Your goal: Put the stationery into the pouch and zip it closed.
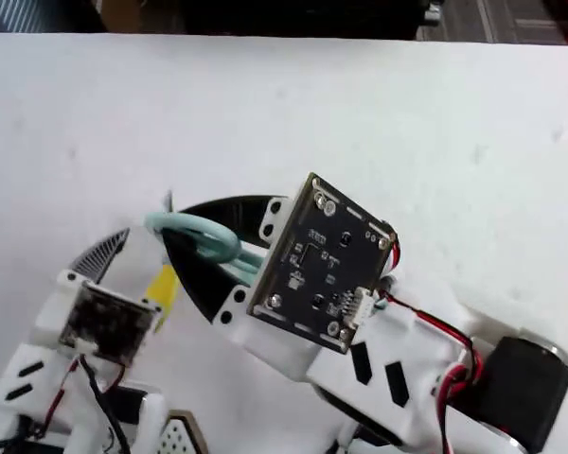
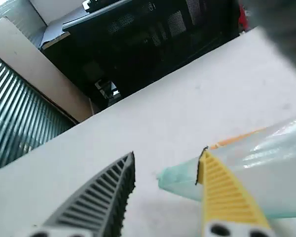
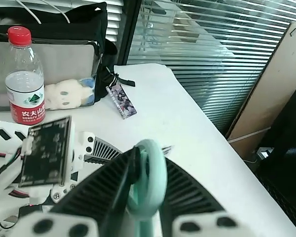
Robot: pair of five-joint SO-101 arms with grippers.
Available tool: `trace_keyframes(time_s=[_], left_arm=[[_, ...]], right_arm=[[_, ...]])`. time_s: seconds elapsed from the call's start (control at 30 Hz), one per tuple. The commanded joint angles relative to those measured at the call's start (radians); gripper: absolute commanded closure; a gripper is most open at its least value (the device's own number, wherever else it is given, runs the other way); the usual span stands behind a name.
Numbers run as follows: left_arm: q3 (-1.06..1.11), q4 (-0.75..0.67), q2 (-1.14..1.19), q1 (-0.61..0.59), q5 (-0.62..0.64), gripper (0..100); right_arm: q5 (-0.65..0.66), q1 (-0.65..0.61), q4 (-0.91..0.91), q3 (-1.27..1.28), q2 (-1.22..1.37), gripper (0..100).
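Right wrist view: right hand [image 3: 149,159] pinches the teal pouch [image 3: 151,174]; left hand [image 2: 167,157] wide open beside it.

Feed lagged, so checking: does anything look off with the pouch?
Yes. The pouch is curled into a loop, pinched in the right gripper instead of lying flat; one corner pokes into the open left gripper.

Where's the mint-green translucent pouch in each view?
High view: mint-green translucent pouch left of centre, between the right arm's black jaws.
Left wrist view: just beyond the yellow jaw.
Right wrist view: its rim between the black jaws.
Shared landmark: white table.
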Motion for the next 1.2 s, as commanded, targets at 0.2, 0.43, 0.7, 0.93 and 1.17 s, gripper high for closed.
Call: trace_keyframes(time_s=[0.2,0.43,0.7,0.93,1.17], left_arm=[[-0.055,0.071,0.013,0.065,-0.302,77],[0.12,-0.048,0.013,-0.027,-0.052,77],[0.379,-0.327,0.013,-0.091,0.327,77],[0.575,-0.494,0.013,-0.091,0.384,77],[0.608,-0.508,0.013,-0.09,0.385,77]], right_arm=[[0.009,0.059,0.025,0.003,-0.105,98.1],[0.034,0.41,-0.024,0.218,-0.076,98.1],[0.1,0.777,-0.156,0.503,-0.008,98.1],[0.1,1.015,-0.306,0.724,0.074,98.1],[0.094,1.127,-0.463,0.879,0.177,98.1]])
